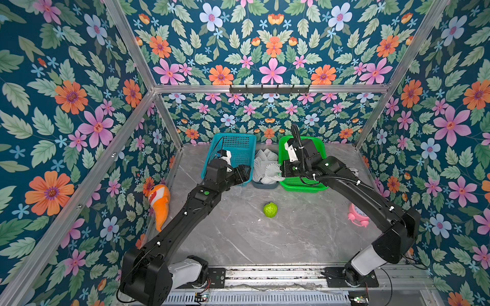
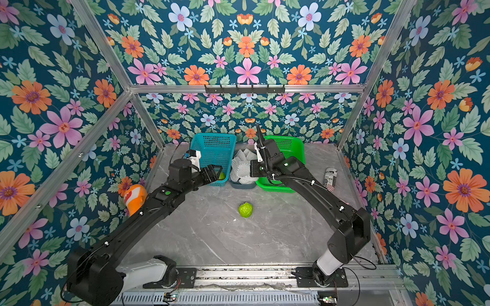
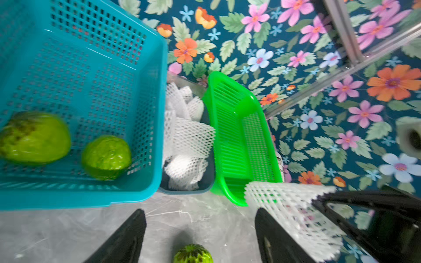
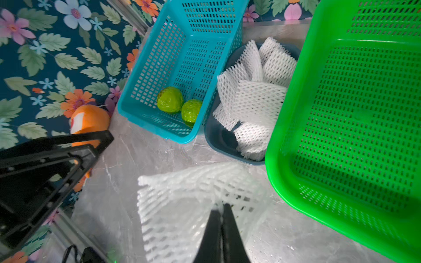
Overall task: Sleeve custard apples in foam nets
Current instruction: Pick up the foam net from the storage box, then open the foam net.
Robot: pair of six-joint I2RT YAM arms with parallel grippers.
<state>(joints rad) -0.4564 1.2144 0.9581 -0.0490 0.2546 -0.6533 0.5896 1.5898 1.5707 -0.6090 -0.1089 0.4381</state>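
Note:
One green custard apple (image 1: 270, 209) lies alone on the marble table; in the left wrist view it (image 3: 193, 254) sits just below my left gripper (image 3: 200, 210), which is open with nothing between its black fingers (image 3: 127, 239). Two more custard apples (image 4: 170, 99) (image 4: 191, 112) rest in the near corner of the blue basket (image 4: 182, 57). My right gripper (image 4: 220, 206) is shut on the edge of a white foam net (image 4: 182, 205), which hangs spread above the table beside the left gripper. Several more foam nets (image 1: 265, 165) are piled in a dark tray (image 1: 265, 184) between the baskets.
The green basket (image 1: 315, 185) stands at the back right, under my right arm, with nothing in it. An orange clownfish plush (image 1: 159, 204) lies by the left wall. A pink alarm clock (image 1: 358, 216) and a can (image 2: 330, 180) sit by the right wall.

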